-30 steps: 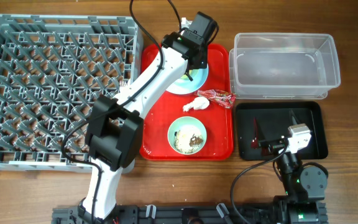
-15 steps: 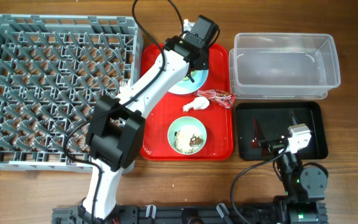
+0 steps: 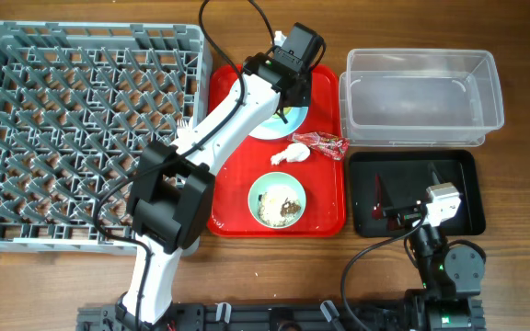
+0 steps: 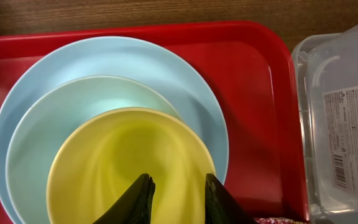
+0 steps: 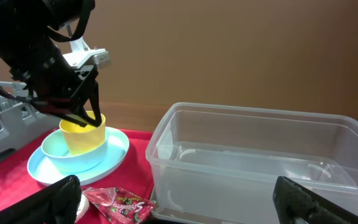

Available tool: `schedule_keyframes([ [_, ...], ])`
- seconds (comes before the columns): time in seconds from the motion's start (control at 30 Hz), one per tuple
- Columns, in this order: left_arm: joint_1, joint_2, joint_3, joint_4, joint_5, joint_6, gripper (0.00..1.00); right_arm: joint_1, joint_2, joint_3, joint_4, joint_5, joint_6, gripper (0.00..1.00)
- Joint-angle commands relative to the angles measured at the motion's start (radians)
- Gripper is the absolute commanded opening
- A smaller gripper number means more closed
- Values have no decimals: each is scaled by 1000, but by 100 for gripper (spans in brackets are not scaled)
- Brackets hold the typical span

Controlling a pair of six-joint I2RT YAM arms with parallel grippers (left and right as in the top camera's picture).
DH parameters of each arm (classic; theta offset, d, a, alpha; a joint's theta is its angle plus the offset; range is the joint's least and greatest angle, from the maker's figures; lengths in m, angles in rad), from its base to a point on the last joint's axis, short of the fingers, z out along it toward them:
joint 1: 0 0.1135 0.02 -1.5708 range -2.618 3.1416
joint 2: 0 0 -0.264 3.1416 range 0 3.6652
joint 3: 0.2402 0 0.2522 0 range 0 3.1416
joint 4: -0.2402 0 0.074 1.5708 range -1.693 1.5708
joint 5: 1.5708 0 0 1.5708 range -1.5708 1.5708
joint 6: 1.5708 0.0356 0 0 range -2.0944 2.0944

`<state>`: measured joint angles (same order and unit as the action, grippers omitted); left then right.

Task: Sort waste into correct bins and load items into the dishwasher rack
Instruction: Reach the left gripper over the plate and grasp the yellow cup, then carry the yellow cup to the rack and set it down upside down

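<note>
Wooden table [image 3: 523,276], red tray [image 4: 247,93]: small yellow plastic cup [image 4: 123,155] nested in pale blue bowl [image 4: 55,124]. Left gripper [image 4: 179,182] narrowly parted at rim, clamp unconfirmed; right gripper [image 5: 182,202] wide, empty. Likely light, rigid, slick; pinch rim wall.

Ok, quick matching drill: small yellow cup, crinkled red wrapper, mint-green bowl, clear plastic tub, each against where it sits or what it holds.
1 small yellow cup
2 crinkled shiny red wrapper
3 mint-green bowl
4 clear plastic rectangular tub

A right of the flat red serving tray
B holds whitish crumbs and brown scraps
C nested in the pale blue bowl
D on the tray beside the crumpled white paper wad

Pairs: 1-C, 2-D, 3-B, 4-A
</note>
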<state>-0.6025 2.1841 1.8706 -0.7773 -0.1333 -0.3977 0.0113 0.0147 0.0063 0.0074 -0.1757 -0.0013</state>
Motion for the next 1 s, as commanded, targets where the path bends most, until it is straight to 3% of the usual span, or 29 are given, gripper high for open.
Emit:
schedule_keyframes([
  [0.0,-5,-39,-5,1,17,16,28,-3,-7,-1,5,6,4,100],
  [0.27,-11,-92,-5,18,9,27,28,-3,-7,-1,5,6,4,100],
  [0.97,-30,12,-36,-23,9,23,26,-3,-7,-1,5,6,4,100],
])
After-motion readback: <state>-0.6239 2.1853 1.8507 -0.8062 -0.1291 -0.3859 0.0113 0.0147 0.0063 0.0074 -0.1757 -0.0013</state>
